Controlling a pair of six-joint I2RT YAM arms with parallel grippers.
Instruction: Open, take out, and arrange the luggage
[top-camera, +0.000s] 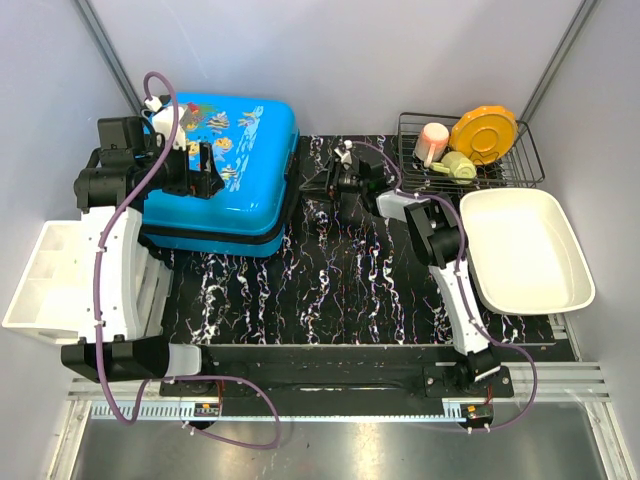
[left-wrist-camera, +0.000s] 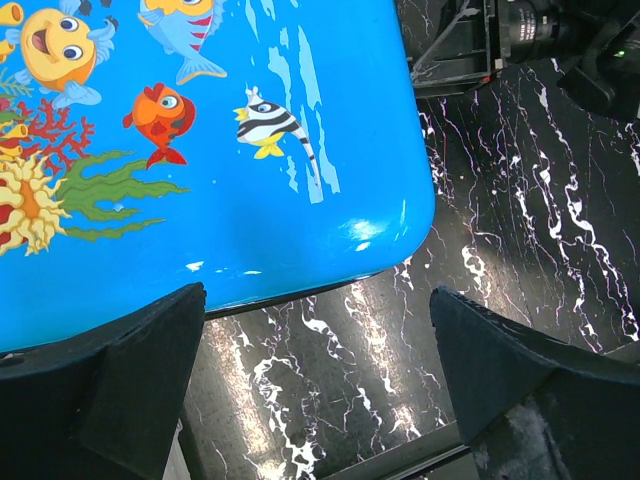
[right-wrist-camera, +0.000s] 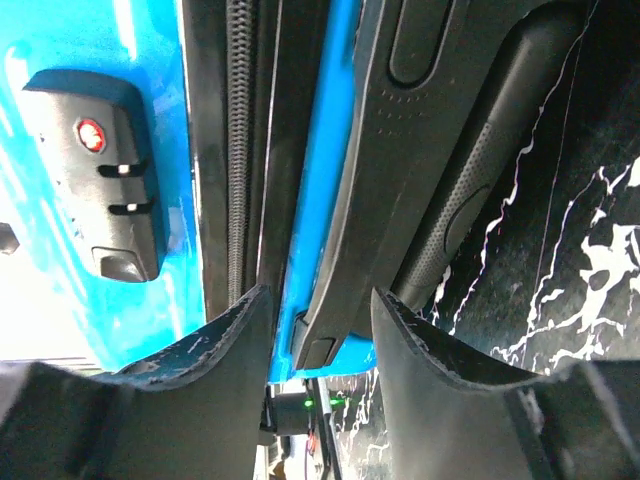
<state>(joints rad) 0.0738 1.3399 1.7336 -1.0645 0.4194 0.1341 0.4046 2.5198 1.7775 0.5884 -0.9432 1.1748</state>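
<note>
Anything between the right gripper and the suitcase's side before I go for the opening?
Nothing visible. The right gripper is right at the luggage's side, its jaws either side of the shell's edge by the black handle. Only bare table lies beside it.

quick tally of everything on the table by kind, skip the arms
suitcase: 1
white bins: 2 (left bin, right bin)
wire rack: 1
things in the rack: 3 (orange plate, pink cup, green item)
total: 7
</note>
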